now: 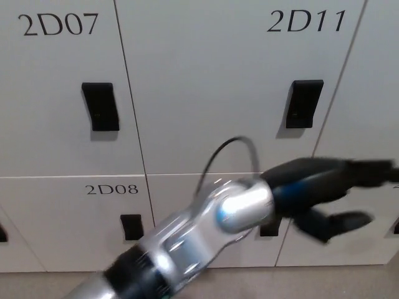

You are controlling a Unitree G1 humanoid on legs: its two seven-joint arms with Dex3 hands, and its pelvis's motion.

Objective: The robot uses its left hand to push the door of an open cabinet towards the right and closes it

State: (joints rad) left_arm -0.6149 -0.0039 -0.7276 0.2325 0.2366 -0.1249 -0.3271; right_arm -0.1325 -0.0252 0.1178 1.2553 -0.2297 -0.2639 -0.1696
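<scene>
— What is filling the frame?
— The cabinet door (237, 87) marked 2D11, upper centre to right, is sitting flush with its neighbours, its black handle (303, 103) at upper right.
— And the robot hand (330, 193)?
— At lower right it is reaching out blurred, fingers spread apart, gripping nothing; whether it is touching the panel, I cannot tell.
</scene>
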